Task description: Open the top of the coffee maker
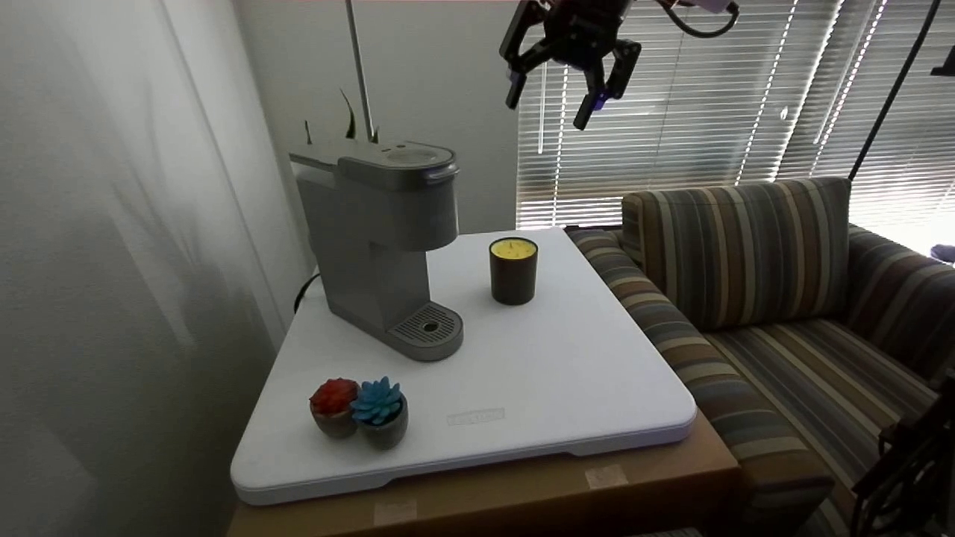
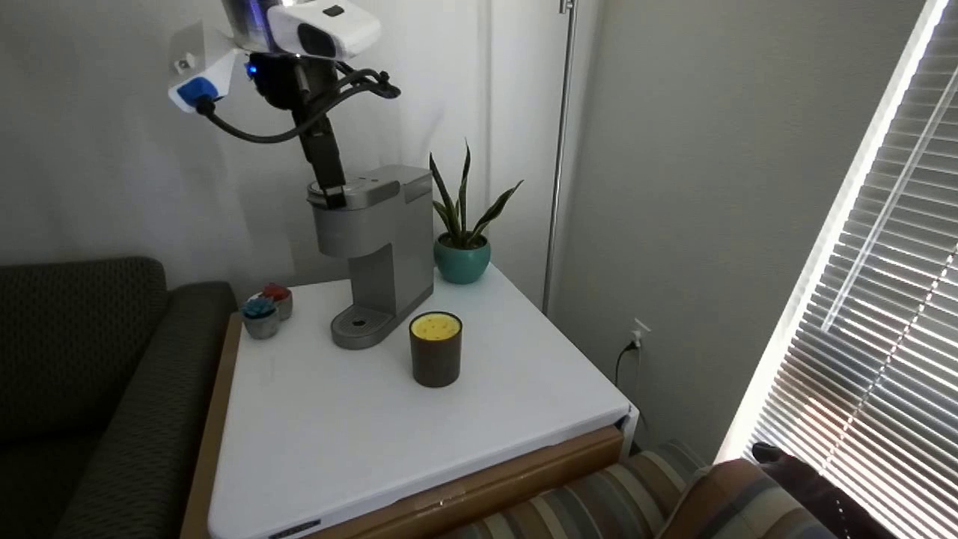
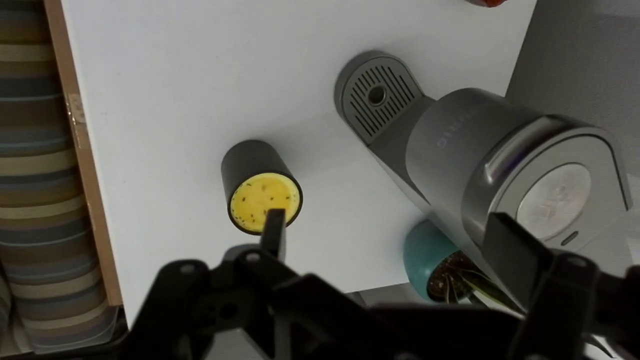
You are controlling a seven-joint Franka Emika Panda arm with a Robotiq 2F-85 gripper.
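The grey coffee maker (image 1: 395, 205) stands upright on the white table in both exterior views (image 2: 408, 232). In the wrist view the coffee maker (image 3: 450, 137) is at the right. Its top (image 1: 406, 154) lies flat and closed on the head, and also shows in the other views (image 2: 368, 182) (image 3: 555, 195). My gripper (image 1: 546, 112) is open and empty, higher than the head and apart from it. In an exterior view the gripper (image 2: 334, 196) overlaps the head's front edge. In the wrist view the gripper's fingers (image 3: 390, 222) are wide apart; the right one covers part of the lid's edge.
A dark candle jar (image 1: 513, 277) with yellow wax stands beside the coffee maker. Two small potted succulents (image 1: 380, 418) sit near a table edge. A teal pot with a plant (image 2: 462, 260) stands behind the machine. A striped sofa (image 1: 671, 350) adjoins the table (image 1: 552, 373).
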